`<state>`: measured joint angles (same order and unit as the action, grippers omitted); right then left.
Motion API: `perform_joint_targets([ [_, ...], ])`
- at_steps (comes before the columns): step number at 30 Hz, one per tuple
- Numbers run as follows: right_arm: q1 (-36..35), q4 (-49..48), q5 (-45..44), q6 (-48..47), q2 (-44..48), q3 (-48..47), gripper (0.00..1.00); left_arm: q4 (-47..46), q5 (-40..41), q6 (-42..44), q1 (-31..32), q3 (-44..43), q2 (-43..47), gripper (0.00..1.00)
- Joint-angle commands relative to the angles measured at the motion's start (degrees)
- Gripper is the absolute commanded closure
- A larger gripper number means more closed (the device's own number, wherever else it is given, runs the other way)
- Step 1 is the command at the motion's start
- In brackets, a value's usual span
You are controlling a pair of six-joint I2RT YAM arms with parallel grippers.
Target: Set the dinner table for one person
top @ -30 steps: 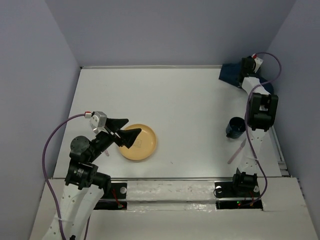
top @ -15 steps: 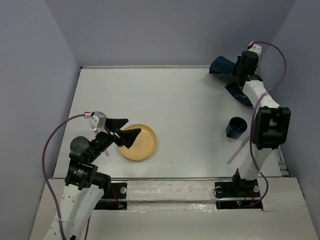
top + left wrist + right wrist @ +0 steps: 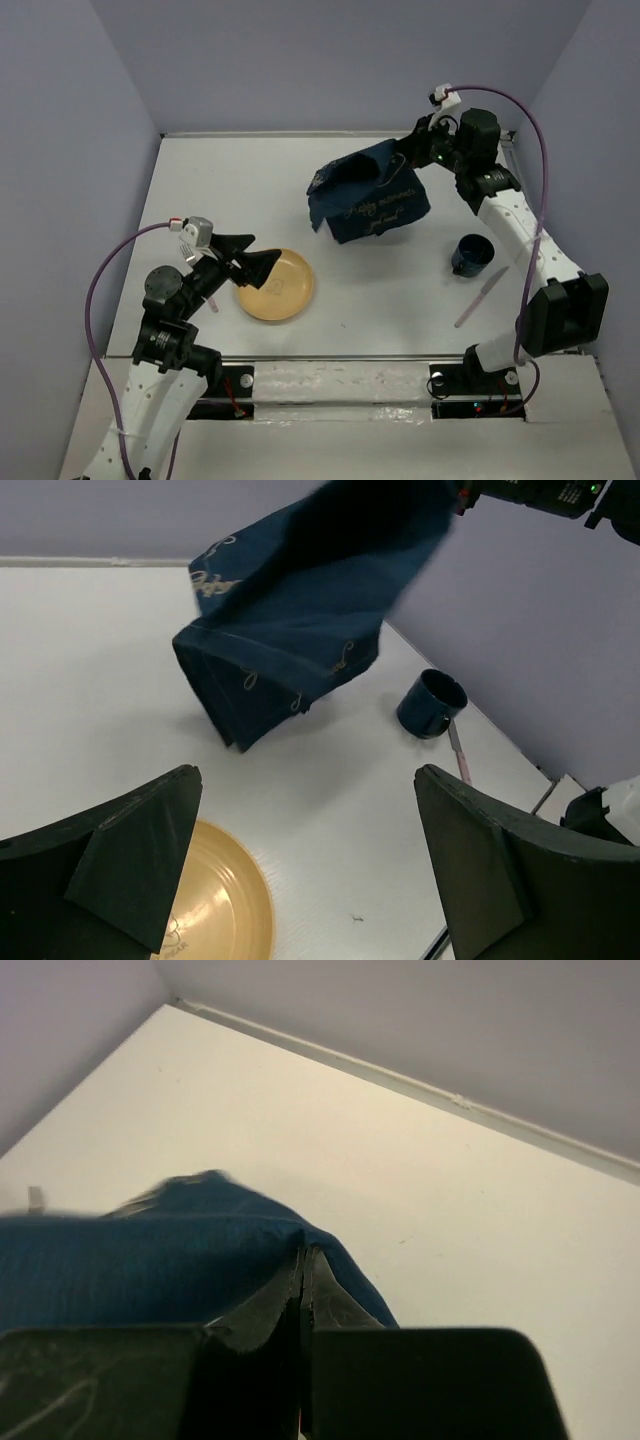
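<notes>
Right gripper (image 3: 405,163) pinches the placemat (image 3: 368,203) and holds it over the table (image 3: 300,180); left gripper (image 3: 250,268) is wide open above the plate (image 3: 283,290).

Placemat is dark blue with pale script, hanging creased and slack over the far-middle of the white table, clamped at its upper right corner by fingers pressed fully together. Left fingers (image 3: 140,865) spread wide, nothing between them, over the yellow plate's left rim. Mug (image 3: 470,255), dark blue, sits near the right edge, with a pale pink stick-like utensil (image 3: 481,297) just beside it.
</notes>
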<state>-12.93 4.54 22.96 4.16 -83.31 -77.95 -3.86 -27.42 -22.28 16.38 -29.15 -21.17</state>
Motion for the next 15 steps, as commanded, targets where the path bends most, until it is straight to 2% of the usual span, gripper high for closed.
perform_joint_targets([
  [1,0.62,7.16,-4.48,-3.37,-7.13,-1.86,0.76,-6.84,3.95,-5.73,-0.21,-0.66,-2.64,0.01],
  [2,0.62,4.37,-8.42,-2.94,-7.39,-0.81,0.57,-8.17,4.04,-6.97,-0.30,0.83,-2.91,0.01],
  [4,0.62,3.73,-9.86,-1.71,-7.22,0.43,0.24,-10.81,4.56,-9.69,-0.30,2.16,-3.70,0.01],
  [7,0.62,3.64,-8.91,1.01,-5.82,0.43,0.21,-14.24,5.88,-12.07,-0.21,3.30,-6.24,0.01],
  [10,-0.07,3.55,-7.40,5.66,-2.92,3.93,0.27,-16.18,6.24,-13.75,0.05,3.92,-11.68,0.01],
  [12,-1.83,3.38,-8.71,7.69,-0.55,9.82,0.35,-16.44,6.41,-14.10,0.92,4.01,-13.80,0.01],
  [15,-5.86,1.28,-9.60,12.17,4.19,19.72,0.39,-16.62,8.34,-14.63,3.47,4.79,-15.83,0.01],
])
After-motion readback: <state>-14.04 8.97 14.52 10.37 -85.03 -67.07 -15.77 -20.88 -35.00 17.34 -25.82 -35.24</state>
